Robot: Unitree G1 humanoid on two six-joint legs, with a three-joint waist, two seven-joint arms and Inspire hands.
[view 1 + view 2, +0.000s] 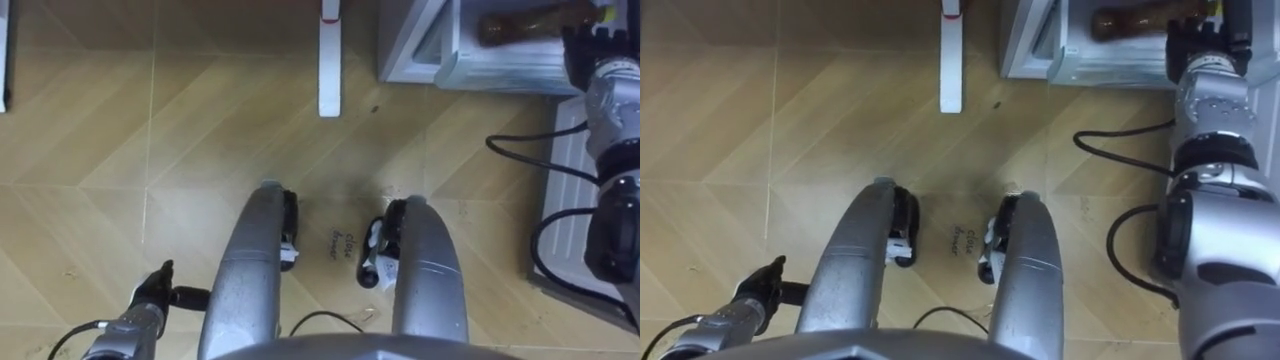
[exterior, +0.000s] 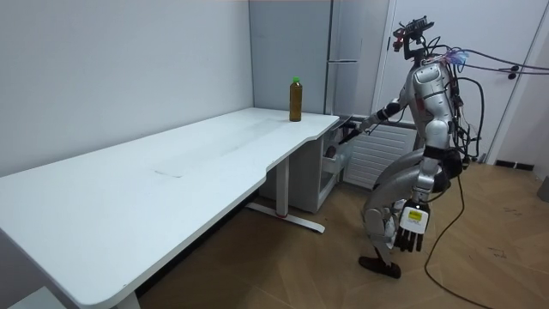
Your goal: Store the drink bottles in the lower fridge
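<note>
Since the brown plastic bottle [image 1: 1135, 22] lies on its side in the open white lower fridge compartment [image 1: 1110, 65], a nudge from the right hand [image 1: 1205, 35] beside it may roll it. That hand's fingers: cannot tell. Left hand [image 1: 150, 295] hangs, fingers loose.

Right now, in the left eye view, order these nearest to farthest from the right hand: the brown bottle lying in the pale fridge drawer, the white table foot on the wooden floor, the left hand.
From the right hand, top right:
1. Brown bottle, right beside it in the pale fridge drawer.
2. White table foot, top centre.
3. Left hand, lower left.
</note>
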